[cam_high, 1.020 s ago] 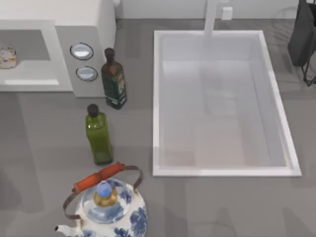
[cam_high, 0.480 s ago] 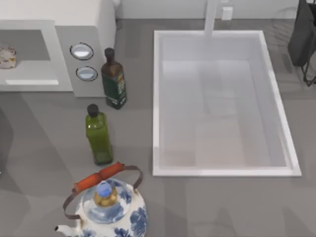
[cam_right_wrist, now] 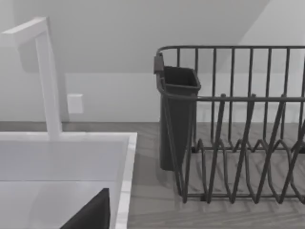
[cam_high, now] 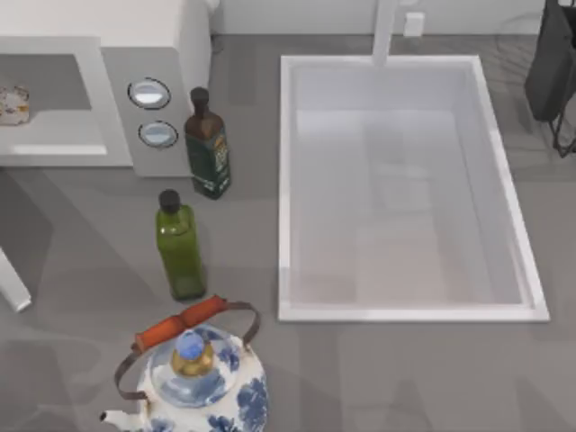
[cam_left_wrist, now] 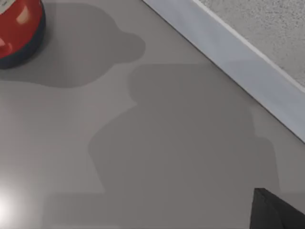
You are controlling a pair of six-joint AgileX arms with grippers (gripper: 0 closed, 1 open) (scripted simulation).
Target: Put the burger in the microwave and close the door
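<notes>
The white microwave point(cam_high: 171, 54) stands at the back left, its grey control panel with two dials point(cam_high: 149, 94) facing the front. The burger point(cam_high: 13, 103) lies inside the open cavity. A white corner of the door point(cam_high: 12, 290) juts in at the table's left edge, well out from the microwave front. In the left wrist view the door's grey frame point(cam_left_wrist: 238, 59) and speckled mesh window point(cam_left_wrist: 267, 28) pass close by, with a dark part of my left gripper point(cam_left_wrist: 276, 213) at the picture's corner. A dark part of my right gripper point(cam_right_wrist: 90, 214) hangs over the sink's rim.
A dark bottle point(cam_high: 208, 144) and a green bottle point(cam_high: 180, 245) stand just right of the microwave front. A blue-and-white kettle point(cam_high: 193, 378) sits at the front. The sink point(cam_high: 286, 189) and faucet point(cam_high: 385, 31) take the right half, a dish rack point(cam_right_wrist: 238, 129) beyond. A red round object point(cam_left_wrist: 16, 28) lies near the door.
The door's white corner has swung into the top view at the left edge; a second ago nothing of it showed there. Shadows on the left counter have shifted. The burger has not moved.
</notes>
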